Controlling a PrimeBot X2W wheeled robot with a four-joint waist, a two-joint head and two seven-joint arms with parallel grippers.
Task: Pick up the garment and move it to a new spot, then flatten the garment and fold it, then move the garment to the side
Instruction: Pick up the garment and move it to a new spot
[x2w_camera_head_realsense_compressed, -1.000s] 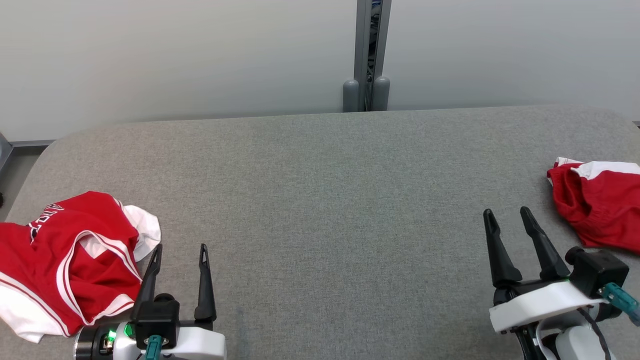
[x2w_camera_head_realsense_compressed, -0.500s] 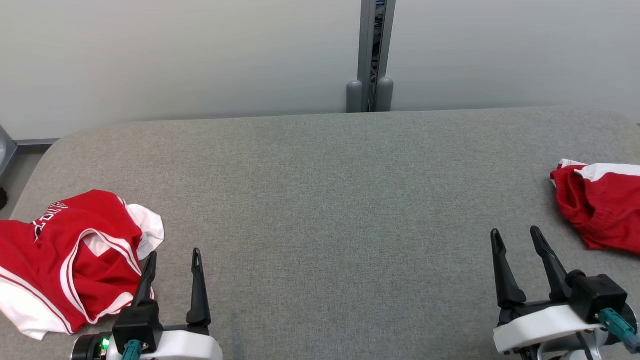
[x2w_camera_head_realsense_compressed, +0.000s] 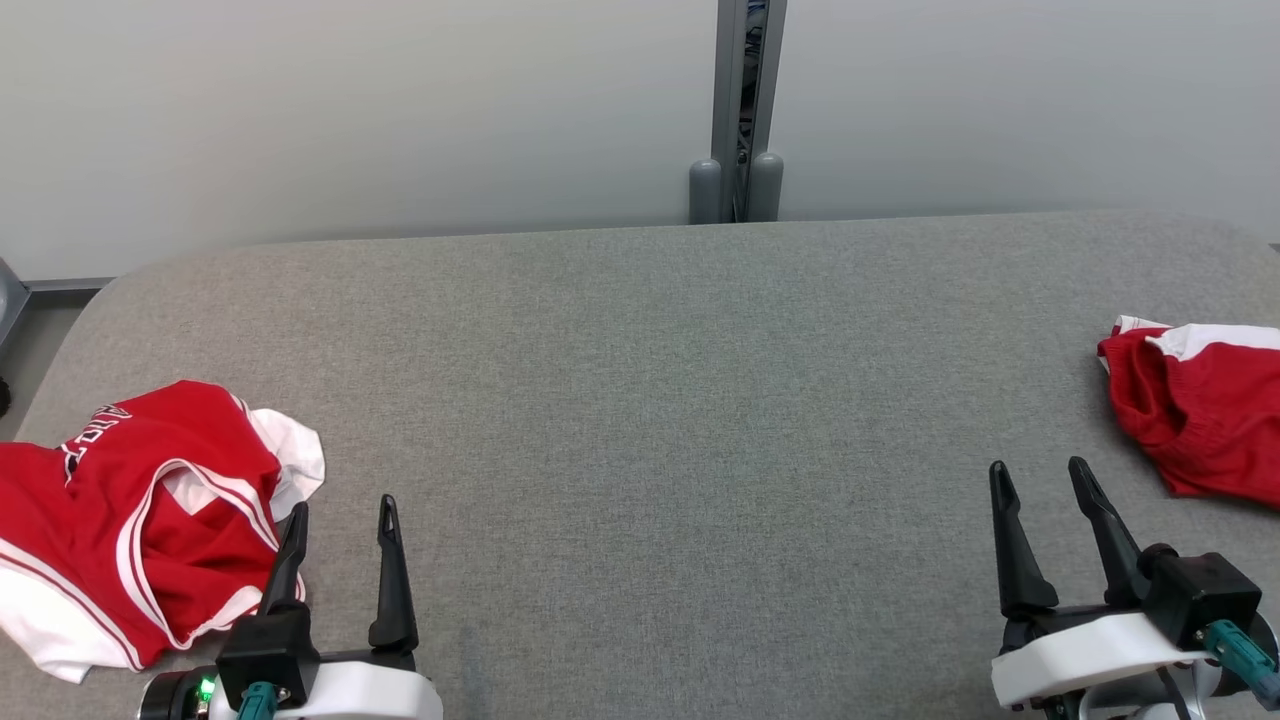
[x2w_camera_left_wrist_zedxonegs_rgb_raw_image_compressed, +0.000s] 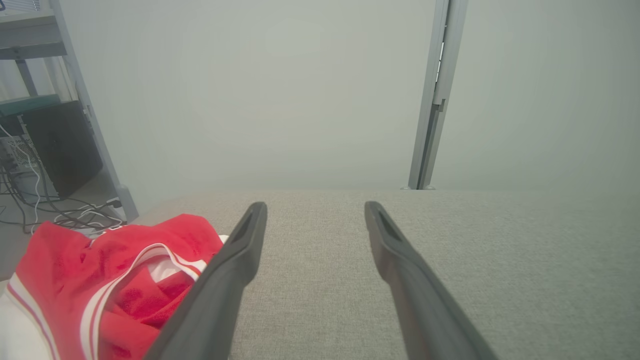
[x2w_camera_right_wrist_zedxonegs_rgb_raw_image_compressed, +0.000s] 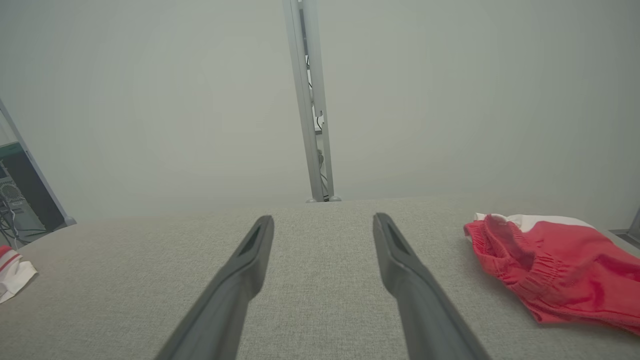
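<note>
Head view: the left gripper (x2w_camera_head_realsense_compressed: 342, 505) and right gripper (x2w_camera_head_realsense_compressed: 1037, 466) stand wide open and empty above the table (x2w_camera_head_realsense_compressed: 640, 400); a crumpled jersey (x2w_camera_head_realsense_compressed: 130, 480) lies far left, shorts (x2w_camera_head_realsense_compressed: 1200, 420) far right. Left wrist view: the jersey (x2w_camera_left_wrist_zedxonegs_rgb_raw_image_compressed: 75, 260) is just beside the gripper. Right wrist view: the shorts (x2w_camera_right_wrist_zedxonegs_rgb_raw_image_compressed: 550, 265) lie apart.

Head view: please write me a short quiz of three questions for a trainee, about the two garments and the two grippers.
1. Multiple choice: the red and white jersey lies nearest to which gripper?
A. left gripper
B. right gripper
C. the same distance from both

2. True or false: the right gripper is shut on the red shorts.

3. Fill in the missing word: the fingers of both grippers stand apart, so both grippers are ____.

Key
1. A
2. False. Its fingers stand apart, with bare grey surface between them and the shorts.
3. open
</note>
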